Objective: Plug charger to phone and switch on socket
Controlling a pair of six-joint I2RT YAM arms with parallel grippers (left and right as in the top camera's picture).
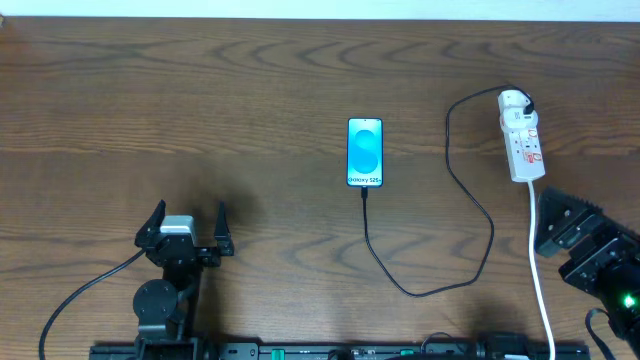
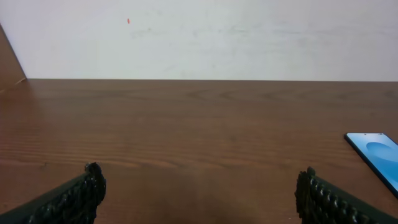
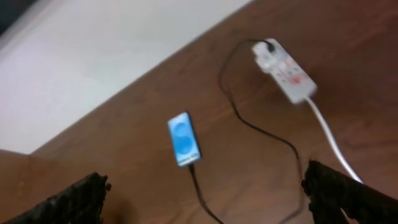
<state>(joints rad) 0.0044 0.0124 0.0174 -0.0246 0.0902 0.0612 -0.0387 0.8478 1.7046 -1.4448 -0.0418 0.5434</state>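
The phone [image 1: 365, 152] lies flat mid-table with its blue screen lit; it also shows as the phone [image 3: 184, 140] and, at the right edge, the phone [image 2: 376, 152]. The black charger cable [image 1: 470, 200] meets the phone's near end, loops toward the front and runs up to the white socket [image 1: 522, 135], which appears as the socket [image 3: 285, 70]. My left gripper [image 1: 190, 210] stands open at the front left, empty [image 2: 200, 190]. My right gripper [image 1: 543, 222] hovers open, right of the cable loop and below the socket, holding nothing [image 3: 205, 193].
The socket's white cord [image 1: 538, 280] runs from the strip down to the front edge, passing just left of my right arm. A pale wall [image 2: 199, 37] rises behind the table's far edge. Bare brown wood lies between my left gripper and the phone.
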